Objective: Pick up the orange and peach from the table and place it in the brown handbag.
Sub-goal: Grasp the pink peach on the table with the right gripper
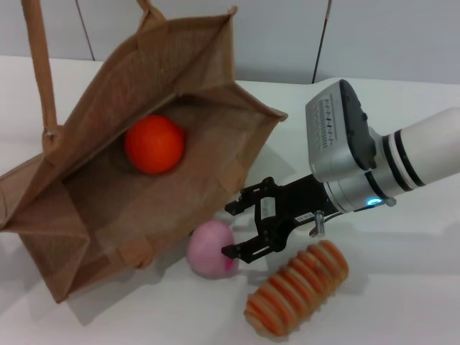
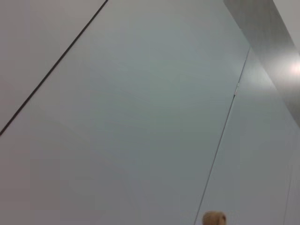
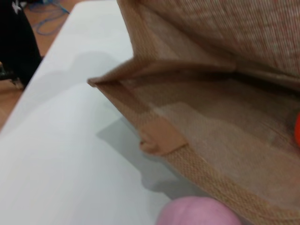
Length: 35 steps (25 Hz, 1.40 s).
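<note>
The brown handbag (image 1: 100, 215) lies on its side on the white table, its mouth wide open toward me. Inside it, on the lower wall, rests the orange (image 1: 153, 144). The pink peach (image 1: 210, 249) sits on the table just outside the bag's rim. My right gripper (image 1: 232, 230) is open right beside the peach, on its right side; the lower fingertip is at the fruit's edge and nothing is held. In the right wrist view the peach (image 3: 197, 212) shows close up in front of the handbag (image 3: 220, 150) rim. My left gripper is out of view.
An orange-and-cream ribbed cylinder (image 1: 296, 287) lies on the table just right of the peach, under my right arm. One bag handle (image 1: 39, 65) stands up at the far left. The left wrist view shows grey wall panels and a small tan object at the bottom edge.
</note>
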Available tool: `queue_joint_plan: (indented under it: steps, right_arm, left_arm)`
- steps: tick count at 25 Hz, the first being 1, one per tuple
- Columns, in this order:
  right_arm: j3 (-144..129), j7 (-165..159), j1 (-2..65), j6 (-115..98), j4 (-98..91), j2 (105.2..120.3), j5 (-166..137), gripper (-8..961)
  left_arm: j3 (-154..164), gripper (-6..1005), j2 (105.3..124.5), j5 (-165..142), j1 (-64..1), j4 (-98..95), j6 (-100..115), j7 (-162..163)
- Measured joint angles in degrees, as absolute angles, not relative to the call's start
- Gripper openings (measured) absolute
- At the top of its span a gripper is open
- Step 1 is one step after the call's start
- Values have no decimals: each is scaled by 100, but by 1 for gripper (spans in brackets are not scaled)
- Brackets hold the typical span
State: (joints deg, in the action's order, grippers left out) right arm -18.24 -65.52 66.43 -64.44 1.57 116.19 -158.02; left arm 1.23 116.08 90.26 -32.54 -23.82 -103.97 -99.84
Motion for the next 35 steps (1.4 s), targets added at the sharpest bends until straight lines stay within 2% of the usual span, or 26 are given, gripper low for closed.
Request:
queue_joint_plan:
  steps: [6, 28, 35]
  right_arm:
    - [-1850, -6623, 6708, -5889, 332, 11619, -15811, 803]
    - [-1978, -7132, 6919, -5338, 712, 11632, -16210, 789]
    - [-1959, -7223, 7021, -5332, 756, 11645, -16395, 604]
  left_arm:
    - [123, 120, 11620, 9026, -3296, -2382, -10397, -9984]
    - [119, 120, 11628, 9027, -3505, -2382, -10392, -9985]
    - [105, 119, 11628, 9027, -3579, -2382, -10389, -9972]
